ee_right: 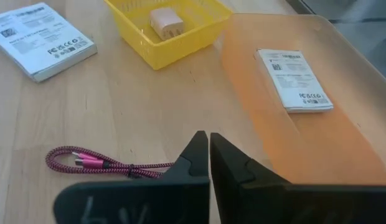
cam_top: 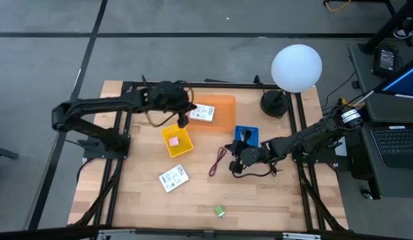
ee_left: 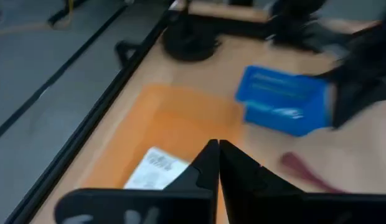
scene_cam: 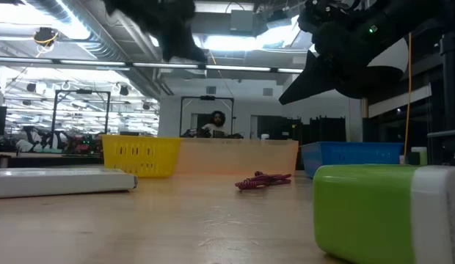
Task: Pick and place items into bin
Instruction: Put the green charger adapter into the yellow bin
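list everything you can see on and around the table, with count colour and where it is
orange bin: 1, orange, table's far middle
yellow basket: 1, yellow, centre
blue bin: 1, blue, right of centre
white packets: 2, one in the orange bin, one on the table near the front
pink block: 1, in the yellow basket
red cord: 1, dark red, on the table by the right hand
green block: 1, front edge
lamp: 1, white globe, far right corner
laptop: 1, right of the table
left hand: shut, between orange bin and basket
right hand: shut, near the cord

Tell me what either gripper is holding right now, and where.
Nothing. The left gripper above the translucent orange bin and the right gripper near the dark red looped cord are both shut, empty.
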Controlling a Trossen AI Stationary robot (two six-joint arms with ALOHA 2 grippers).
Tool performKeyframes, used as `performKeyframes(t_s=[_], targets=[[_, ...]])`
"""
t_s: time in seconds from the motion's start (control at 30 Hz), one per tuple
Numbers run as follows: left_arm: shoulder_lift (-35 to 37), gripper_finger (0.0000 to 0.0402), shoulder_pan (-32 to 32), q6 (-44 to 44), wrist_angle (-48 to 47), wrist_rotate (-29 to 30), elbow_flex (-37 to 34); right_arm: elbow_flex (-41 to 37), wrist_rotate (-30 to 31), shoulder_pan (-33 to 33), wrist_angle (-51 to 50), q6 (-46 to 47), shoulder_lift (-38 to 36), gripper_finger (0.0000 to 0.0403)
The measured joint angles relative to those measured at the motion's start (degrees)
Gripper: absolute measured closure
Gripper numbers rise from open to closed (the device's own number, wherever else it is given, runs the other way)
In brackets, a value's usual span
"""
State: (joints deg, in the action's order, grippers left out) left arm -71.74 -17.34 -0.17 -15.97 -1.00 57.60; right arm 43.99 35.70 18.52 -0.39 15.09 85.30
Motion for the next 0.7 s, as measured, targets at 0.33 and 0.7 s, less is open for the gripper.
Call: performKeyframes(t_s=[0.33, 0.7], targets=[[7.32, 0.04, 15.04, -2.67, -4.31, 1.12, 0.0, 0.02, -7.42, 0.57, 2.8, -3.9, 0.0, 0.0403], [-0.66, 0.04, 30.01, -3.82, -3.48, 7.83, -0.01, 4.41, -8.98, 4.82, 1.22, -5.32, 0.0, 0.0403]])
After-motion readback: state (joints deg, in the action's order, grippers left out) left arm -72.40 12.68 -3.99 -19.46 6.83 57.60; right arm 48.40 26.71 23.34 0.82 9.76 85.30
